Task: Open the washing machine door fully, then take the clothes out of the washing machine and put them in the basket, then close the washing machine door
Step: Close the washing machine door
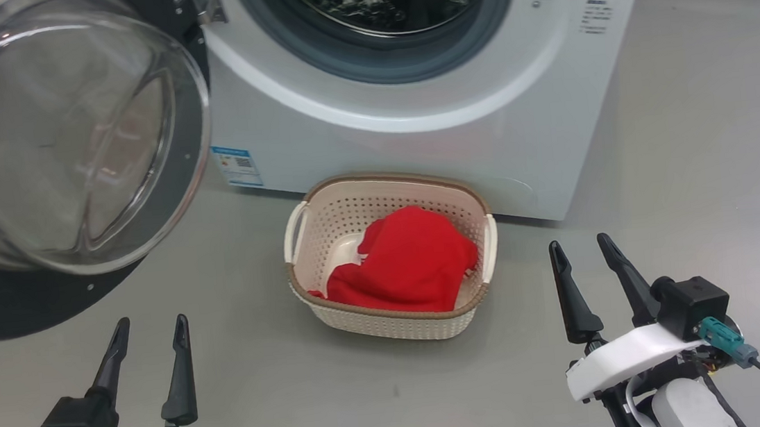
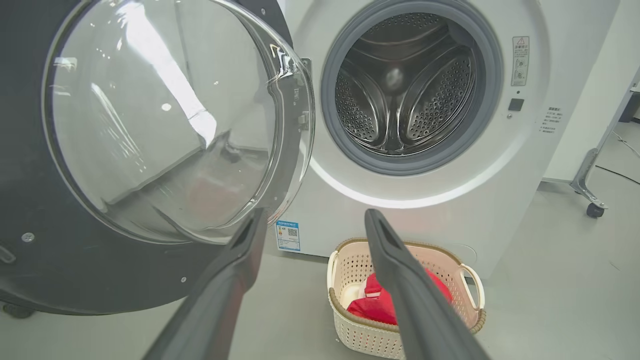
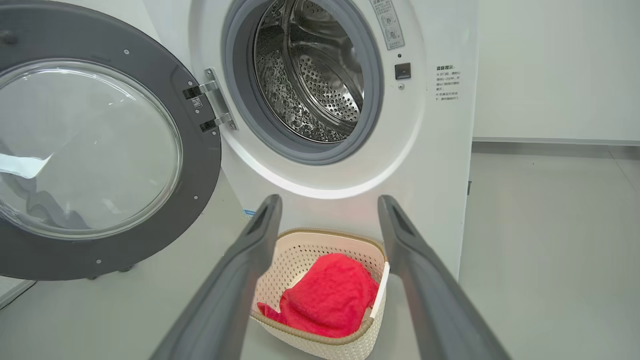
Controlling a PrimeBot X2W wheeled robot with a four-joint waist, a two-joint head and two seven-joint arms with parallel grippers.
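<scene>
- The left gripper [image 1: 151, 322], two long dark fingers on a green mount, is spread wide and grasps nothing. Bare grey floor [image 1: 300, 395] lies around its tips.
- The right gripper [image 1: 579, 242], dark fingers on a white mount, is likewise released and empty.
- The small cream perforated plastic basket with a brown woven-look rim [image 1: 391, 327] sits on the floor ahead of and between the two pairs of fingers, apart from both. Its far rim is just beside the machine's front.
- The bright red fabric clothes [image 1: 412, 259] lie heaped inside the basket, toward the side nearer the right fingers. A fold reaches the near rim.
- The large round door with a black rim and a bulging clear glass bowl [image 1: 58, 133] is swung open ahead of the left fingers. In the head view its lower black edge comes near the left fingertips; how far apart they are in depth I cannot tell.
- The big white front-loading washing machine [image 1: 415, 140] stands beyond the basket, its grey rubber ring and perforated steel drum [image 2: 405, 85] exposed.
- Outward of the right fingers, open floor runs past the machine's right edge.
</scene>
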